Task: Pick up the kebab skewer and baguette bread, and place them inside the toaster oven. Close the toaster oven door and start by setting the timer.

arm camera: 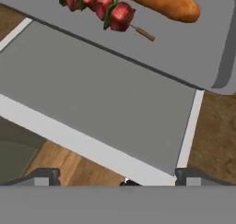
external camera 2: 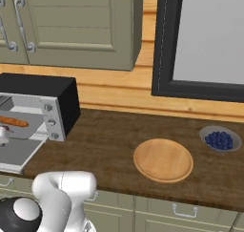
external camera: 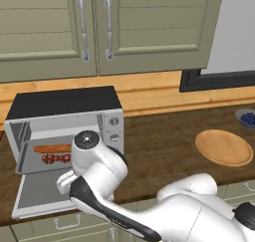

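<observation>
We see one dark wooden worktop [external camera: 159, 141] carrying everything. On its left stands one toaster oven [external camera: 64, 129], cut off by the left edge in the right base view; we count two round knobs [external camera: 114, 121] on its right panel in the left base view, the arm hiding anything below them. Its one toaster oven door [arm camera: 106, 103] lies swung down flat, grey glass upward. Inside the cavity lies one baguette bread [external camera: 52, 148] towards the back and, just in front of it, one kebab skewer [external camera: 56, 159]; both are cropped by the top edge of the hand view. One round wooden plate [external camera 2: 163, 160] sits well to the right, and one small bowl of blueberries [external camera 2: 219, 139] beyond it. The tool [arm camera: 117, 178] hovers over the door's front edge, fingers spread wide, holding nothing.
</observation>
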{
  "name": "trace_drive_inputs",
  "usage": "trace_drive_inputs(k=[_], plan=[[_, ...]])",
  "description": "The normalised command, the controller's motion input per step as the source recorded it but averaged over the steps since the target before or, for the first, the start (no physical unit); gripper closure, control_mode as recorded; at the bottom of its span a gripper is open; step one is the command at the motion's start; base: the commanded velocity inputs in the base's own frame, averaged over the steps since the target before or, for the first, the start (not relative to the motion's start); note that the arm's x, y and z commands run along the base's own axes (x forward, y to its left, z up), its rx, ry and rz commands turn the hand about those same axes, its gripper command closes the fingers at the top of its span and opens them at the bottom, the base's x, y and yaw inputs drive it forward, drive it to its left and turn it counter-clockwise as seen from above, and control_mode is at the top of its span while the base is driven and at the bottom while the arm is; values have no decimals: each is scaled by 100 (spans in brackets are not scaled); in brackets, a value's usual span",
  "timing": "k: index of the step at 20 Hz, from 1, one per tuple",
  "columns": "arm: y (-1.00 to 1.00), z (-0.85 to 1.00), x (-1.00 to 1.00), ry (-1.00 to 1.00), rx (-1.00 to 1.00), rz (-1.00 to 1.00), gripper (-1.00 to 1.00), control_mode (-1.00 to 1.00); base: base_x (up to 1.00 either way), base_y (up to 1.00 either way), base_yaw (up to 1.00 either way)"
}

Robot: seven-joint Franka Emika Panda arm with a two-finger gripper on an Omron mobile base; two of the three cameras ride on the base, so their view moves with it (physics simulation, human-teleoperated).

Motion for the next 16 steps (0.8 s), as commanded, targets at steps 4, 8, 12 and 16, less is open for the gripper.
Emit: trace_drive_inputs(k=[4, 8, 12, 16], plan=[[0, -28, 52, 0, 11, -41, -100, -100, 0, 0, 0], [2, -19, 28, 2, 14, -40, -100, -100, 0, 0, 0], [10, -26, 18, 0, 16, -35, -100, -100, 0, 0, 0], [9, -12, 19, 0, 16, -31, -100, -100, 0, 0, 0]])
